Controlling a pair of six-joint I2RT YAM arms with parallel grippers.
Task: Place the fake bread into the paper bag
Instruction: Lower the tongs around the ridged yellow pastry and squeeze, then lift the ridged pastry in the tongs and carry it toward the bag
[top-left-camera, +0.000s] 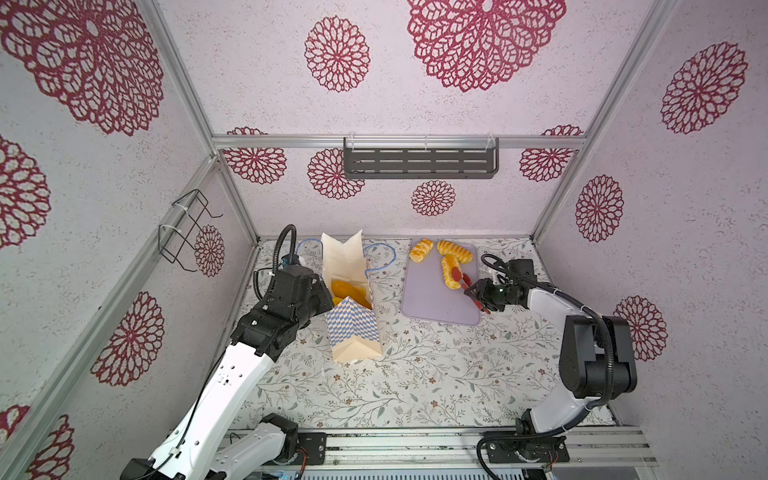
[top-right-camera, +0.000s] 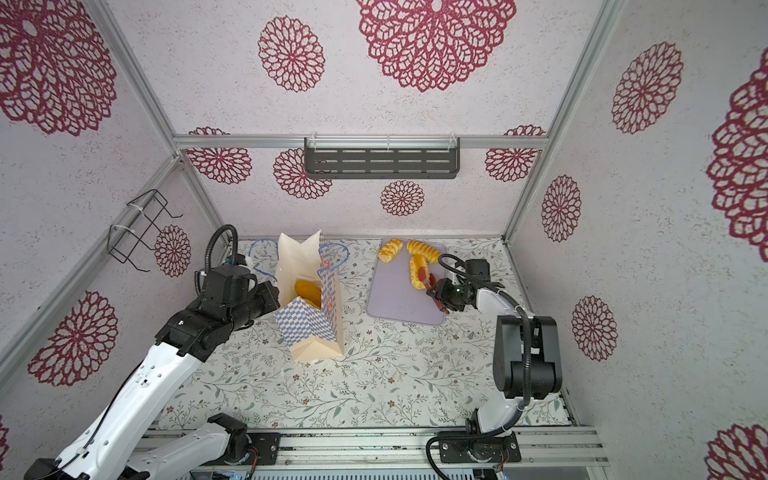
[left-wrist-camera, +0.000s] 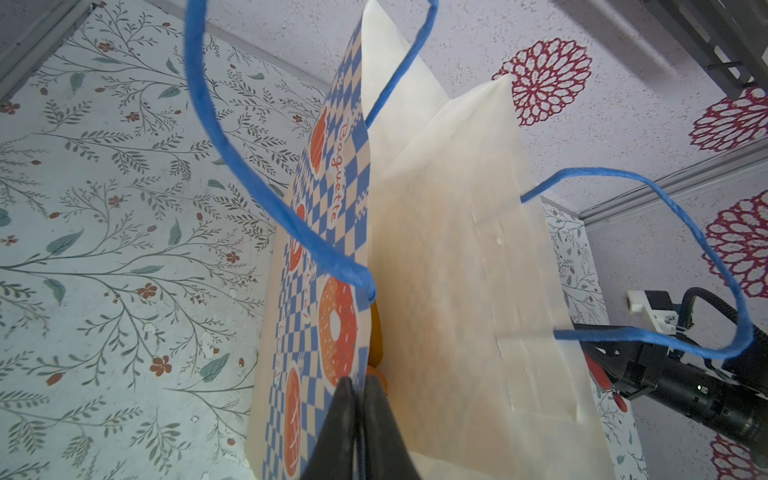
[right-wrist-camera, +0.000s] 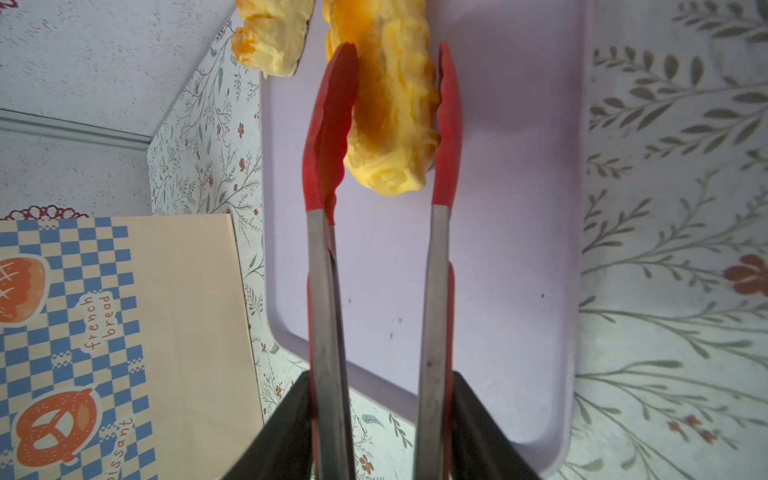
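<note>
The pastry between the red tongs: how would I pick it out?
Find the flat lilac tray right of the tall cream paper bag. Three glossy golden pastries crowd its far end; yours is the braided loaf pointing toward the middle, the only one flanked by the red-tipped metal tongs.

Paper bag (top-left-camera: 353, 328) upright, open, pastries (top-left-camera: 349, 289) inside, three fake bread loaves (top-left-camera: 448, 268) nearby

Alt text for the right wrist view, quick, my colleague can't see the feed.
The right gripper holds red-tipped tongs whose tips straddle a yellow braided loaf lying on the lilac tray. A second loaf lies beyond it at the tray's edge, and the checkered paper bag stands beside the tray.
</note>
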